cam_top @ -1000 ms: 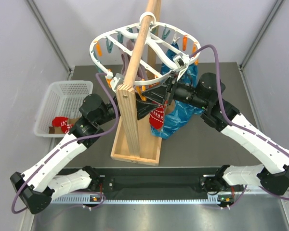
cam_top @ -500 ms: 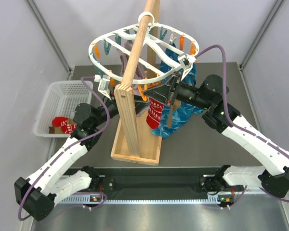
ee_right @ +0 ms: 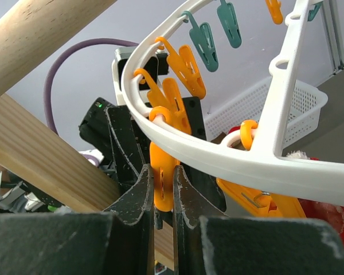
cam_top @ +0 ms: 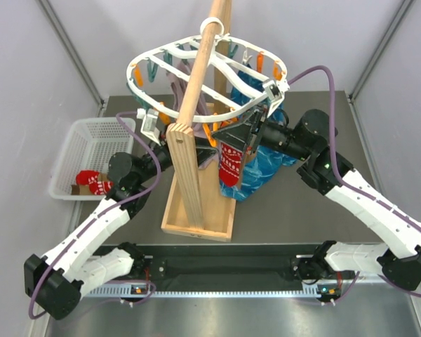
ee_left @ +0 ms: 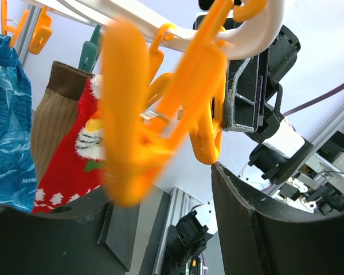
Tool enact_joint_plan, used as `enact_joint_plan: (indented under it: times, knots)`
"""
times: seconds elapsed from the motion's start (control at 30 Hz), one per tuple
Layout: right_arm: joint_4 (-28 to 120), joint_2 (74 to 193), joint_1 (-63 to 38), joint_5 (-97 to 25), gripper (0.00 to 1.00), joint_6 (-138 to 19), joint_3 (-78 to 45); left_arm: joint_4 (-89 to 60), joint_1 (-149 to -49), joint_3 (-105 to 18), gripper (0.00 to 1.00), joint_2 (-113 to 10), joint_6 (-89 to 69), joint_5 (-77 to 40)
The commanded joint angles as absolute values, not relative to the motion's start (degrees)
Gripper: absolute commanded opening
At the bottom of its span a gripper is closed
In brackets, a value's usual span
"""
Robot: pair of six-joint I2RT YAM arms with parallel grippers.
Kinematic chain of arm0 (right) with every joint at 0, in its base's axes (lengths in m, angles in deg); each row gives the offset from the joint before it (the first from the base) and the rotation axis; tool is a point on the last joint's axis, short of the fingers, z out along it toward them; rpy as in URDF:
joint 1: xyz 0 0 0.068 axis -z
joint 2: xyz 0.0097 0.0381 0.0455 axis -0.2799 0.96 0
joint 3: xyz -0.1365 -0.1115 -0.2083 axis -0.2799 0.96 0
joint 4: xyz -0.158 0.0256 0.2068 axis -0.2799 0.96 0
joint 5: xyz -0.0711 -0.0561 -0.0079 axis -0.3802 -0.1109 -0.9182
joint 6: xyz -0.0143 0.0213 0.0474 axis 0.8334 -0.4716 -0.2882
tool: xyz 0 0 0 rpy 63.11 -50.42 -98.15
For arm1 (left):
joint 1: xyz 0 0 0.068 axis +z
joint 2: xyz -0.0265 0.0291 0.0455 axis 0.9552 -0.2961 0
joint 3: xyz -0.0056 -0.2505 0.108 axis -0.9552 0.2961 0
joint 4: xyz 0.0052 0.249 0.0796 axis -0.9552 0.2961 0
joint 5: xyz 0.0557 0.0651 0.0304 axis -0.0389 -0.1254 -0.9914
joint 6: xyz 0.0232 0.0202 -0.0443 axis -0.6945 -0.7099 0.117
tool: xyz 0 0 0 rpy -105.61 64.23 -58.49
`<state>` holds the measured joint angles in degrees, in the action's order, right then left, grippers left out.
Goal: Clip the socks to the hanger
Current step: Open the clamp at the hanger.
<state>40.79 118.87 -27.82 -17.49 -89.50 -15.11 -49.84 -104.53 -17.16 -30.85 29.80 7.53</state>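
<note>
In the right wrist view we see the right gripper [ee_right: 163, 175] pressed together on an orange peg [ee_right: 162, 197]. That peg hangs from the hanger [ee_right: 218, 166], a white plastic ring carrying orange and teal pegs. The left gripper [ee_left: 160, 192] is spread, with a blurred orange peg [ee_left: 132, 126] between its fingers; we cannot tell whether they touch it.

From above, the hanger hangs on the wooden pole stand [cam_top: 196, 84] in the upper middle of the frame. Its oval ring is crossed by wavy bars, and both grippers reach under its near rim.

The left wrist view shows a tan-brown sock [ee_left: 54, 123] hanging beside a red sock [ee_left: 63, 166] with a white pattern, next to a blue patterned cloth [ee_left: 8, 114]. Only the overhead view shows a mauve sock [cam_top: 177, 78] under the ring's far side. It also shows another red sock [cam_top: 91, 181] in the white basket [cam_top: 91, 133] at the left of the desk [cam_top: 302, 210].
</note>
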Motion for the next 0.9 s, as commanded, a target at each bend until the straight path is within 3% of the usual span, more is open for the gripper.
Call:
enact_joint_plan:
  times: [0.0, 0.43, 0.53, 0.7, 0.87]
  knots:
    - [39.15, 117.57, -26.72, -17.47, 0.0, -89.53, -14.64, -57.69, -104.95, -19.91, 0.56, -30.78, 31.67, 10.93]
    - [40.12, 116.6, -26.72, -18.18, 0.0, -88.48, -13.85, -59.98, -105.03, -23.08, 0.53, -33.33, 32.28, 12.16]
    - [40.12, 116.6, -26.72, -18.27, 0.0, -88.56, -13.85, -59.98, -105.03, -24.22, 0.43, -35.0, 32.55, 12.16]
    - [40.73, 116.77, -26.64, -19.05, 0.0, -88.13, -14.02, -58.75, -105.03, -25.01, 0.16, -35.27, 31.49, 11.28]
    - [41.61, 117.04, -26.72, -20.28, 0.0, -87.42, -14.02, -55.95, -105.03, -25.28, 0.0, -34.48, 29.47, 11.2]
